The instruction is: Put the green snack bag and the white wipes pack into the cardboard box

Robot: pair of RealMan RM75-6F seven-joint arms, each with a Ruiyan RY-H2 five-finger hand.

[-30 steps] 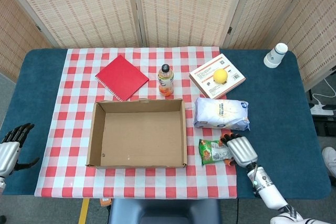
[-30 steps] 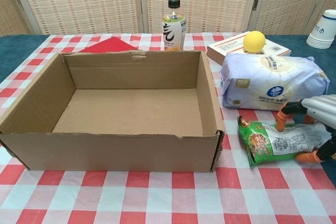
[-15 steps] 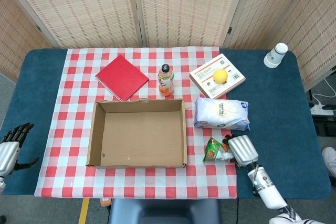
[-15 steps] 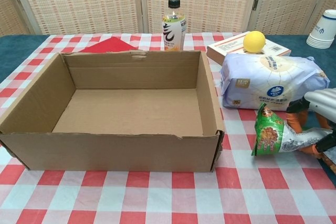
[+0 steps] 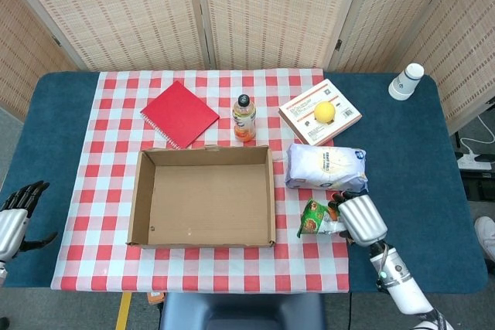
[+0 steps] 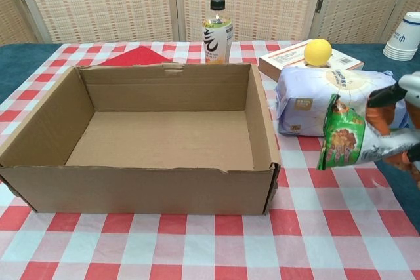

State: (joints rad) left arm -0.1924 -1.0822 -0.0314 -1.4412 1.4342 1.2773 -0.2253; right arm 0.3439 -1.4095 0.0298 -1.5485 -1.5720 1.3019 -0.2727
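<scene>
My right hand [image 5: 360, 219] [image 6: 400, 122] grips the green snack bag [image 5: 315, 219] [image 6: 346, 139] by its right end and holds it above the tablecloth, just right of the cardboard box [image 5: 144, 199] [image 6: 39, 129]. The box stands open with nothing inside. The white wipes pack [image 5: 326, 167] [image 6: 308, 96] lies on the cloth behind the bag, beside the box's right wall. My left hand [image 5: 17, 210] hovers over the table's left end with its fingers apart and nothing in it.
Behind the box stand an orange drink bottle [image 5: 244, 117] [image 6: 217, 31] and a red notebook [image 5: 179, 113]. A yellow ball [image 5: 325, 111] [image 6: 317, 52] rests on a book [image 5: 340, 117] at the back right. Stacked paper cups [image 5: 406, 81] [image 6: 405, 36] stand at the far right.
My right hand has lifted the green snack bag off the tablecloth; the bag went from lying flat to hanging raised in front of the wipes pack. The left hand has not moved.
</scene>
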